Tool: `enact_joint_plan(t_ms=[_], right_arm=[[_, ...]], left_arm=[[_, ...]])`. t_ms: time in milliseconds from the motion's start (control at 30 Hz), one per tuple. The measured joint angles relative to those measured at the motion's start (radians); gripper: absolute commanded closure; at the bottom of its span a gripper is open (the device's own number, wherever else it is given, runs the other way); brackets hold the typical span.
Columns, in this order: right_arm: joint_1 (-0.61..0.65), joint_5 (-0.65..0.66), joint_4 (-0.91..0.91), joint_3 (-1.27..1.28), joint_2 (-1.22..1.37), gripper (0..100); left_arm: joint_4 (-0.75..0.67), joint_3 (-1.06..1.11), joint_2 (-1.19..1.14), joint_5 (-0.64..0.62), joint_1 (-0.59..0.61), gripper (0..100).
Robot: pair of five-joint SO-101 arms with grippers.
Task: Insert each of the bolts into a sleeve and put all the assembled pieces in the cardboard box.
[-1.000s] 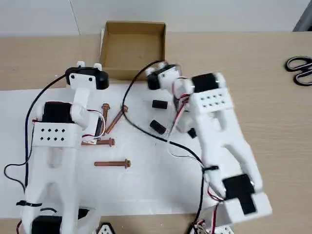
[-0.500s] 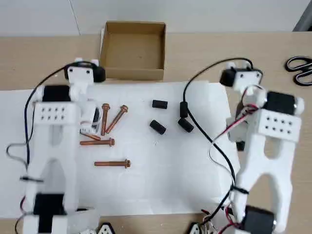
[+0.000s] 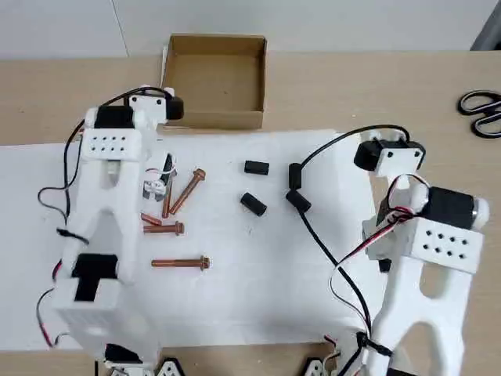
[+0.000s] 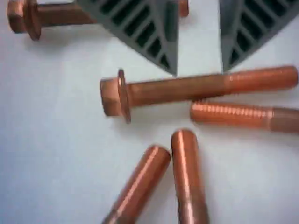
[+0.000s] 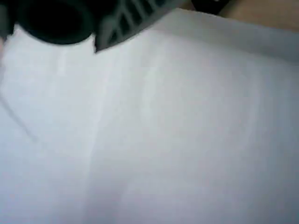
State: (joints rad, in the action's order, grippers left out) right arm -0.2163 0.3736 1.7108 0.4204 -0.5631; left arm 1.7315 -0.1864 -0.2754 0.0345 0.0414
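Observation:
Several copper bolts (image 3: 180, 263) lie on the left part of the white sheet (image 3: 258, 305). My left gripper (image 3: 156, 182) hangs open just above them. In the left wrist view its two grey fingertips (image 4: 168, 56) are both on one side of the shaft of one bolt (image 4: 187, 88), with more bolts (image 4: 187, 172) around it. Black sleeves (image 3: 252, 204) lie near the sheet's middle. My right gripper (image 3: 382, 254) is at the sheet's right edge, under its arm. In the right wrist view it (image 5: 88, 28) is shut on a black sleeve (image 5: 51, 21). The cardboard box (image 3: 215, 117) stands empty at the back.
Scissors (image 3: 481, 110) lie on the wooden table at the far right. The right arm's black cable (image 3: 329, 258) trails across the sheet past two sleeves (image 3: 296, 188). The sheet's front middle is bare.
The right arm swung from the sheet's middle to its right edge, then drew back toward the front. The left arm stretched farther back over the bolts.

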Motion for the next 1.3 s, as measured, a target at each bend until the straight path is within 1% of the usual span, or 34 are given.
enact_joint_plan(t_ms=[100,200,433,767,933,1300], right_arm=[[0.0,0.0,0.002,0.002,-0.003,99.5],[0.0,0.0,0.002,0.002,-0.003,99.5],[0.0,0.0,0.002,0.002,-0.003,99.5],[0.0,0.0,0.002,0.066,-0.003,99.5],[0.0,0.014,0.002,0.066,-0.003,99.5],[-0.005,0.014,0.002,0.066,-0.003,99.5]], left_arm=[[0.0,-0.072,-0.074,0.0,-0.006,93],[0.0,-0.147,-0.135,-0.006,-0.006,91],[0.002,-0.258,-0.221,-0.068,-0.006,90],[-0.035,-0.265,-0.348,-0.084,-0.006,90],[-0.083,-0.265,-0.368,-0.087,-0.006,88],[-0.147,-0.287,-0.44,-0.083,-0.006,88]])
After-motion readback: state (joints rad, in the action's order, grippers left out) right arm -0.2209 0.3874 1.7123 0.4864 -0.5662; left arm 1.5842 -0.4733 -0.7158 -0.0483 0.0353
